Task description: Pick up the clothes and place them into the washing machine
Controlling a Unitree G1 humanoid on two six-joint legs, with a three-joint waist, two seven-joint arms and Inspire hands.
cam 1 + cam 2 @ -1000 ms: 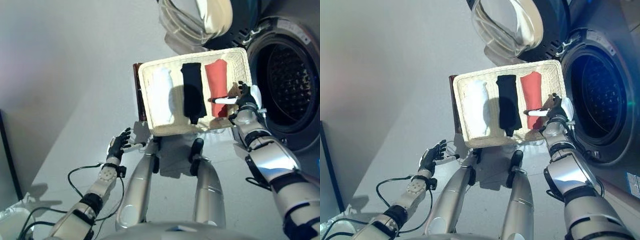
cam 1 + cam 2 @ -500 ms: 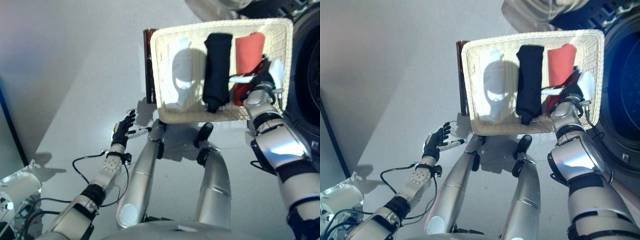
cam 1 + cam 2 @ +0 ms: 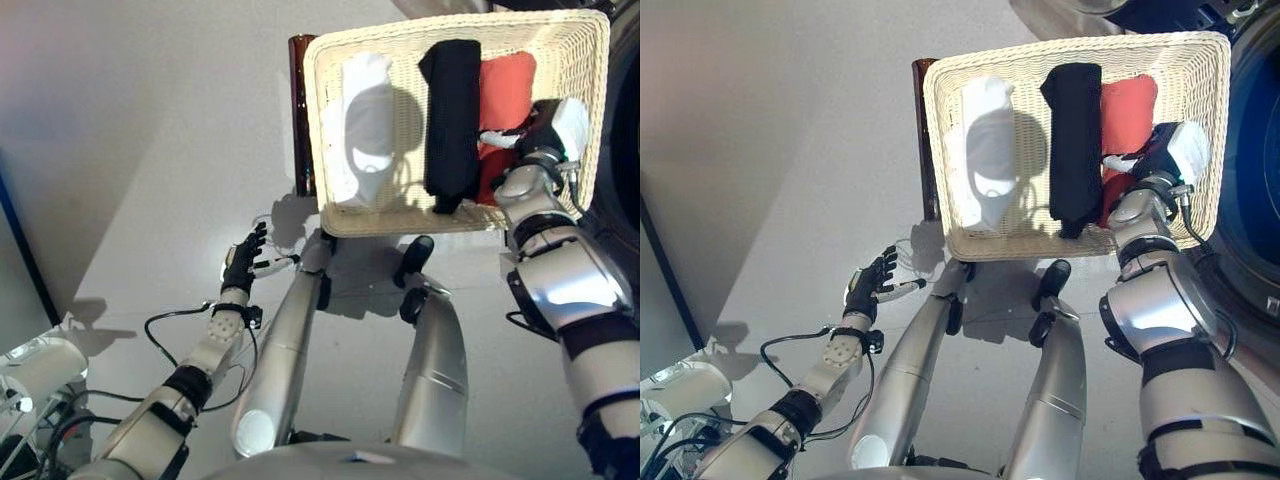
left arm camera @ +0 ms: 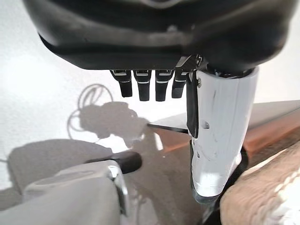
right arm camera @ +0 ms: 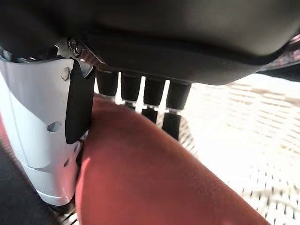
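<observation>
The wicker basket (image 3: 318, 120) holds a white garment (image 3: 362, 110), a black garment (image 3: 452, 110) and a red garment (image 3: 505, 85), side by side. My right hand (image 3: 545, 125) is inside the basket on the red garment. In the right wrist view the red garment (image 5: 154, 178) lies between the thumb (image 5: 42, 140) and the fingers, which curl over it. My left hand (image 3: 240, 265) hangs low over the floor, well left of the basket. Its fingers are straight and it is empty, as the left wrist view (image 4: 145, 84) also shows.
The basket rests on a dark brown box (image 3: 300, 110). The washing machine's open drum (image 3: 1255, 150) is at the right edge, next to the basket. Grey floor (image 3: 150, 150) lies to the left.
The camera has tilted down. My right hand has moved from the basket's near right edge further in, onto the red garment, and its fingers are closing round it. The left hand has moved slightly down and sideways.
</observation>
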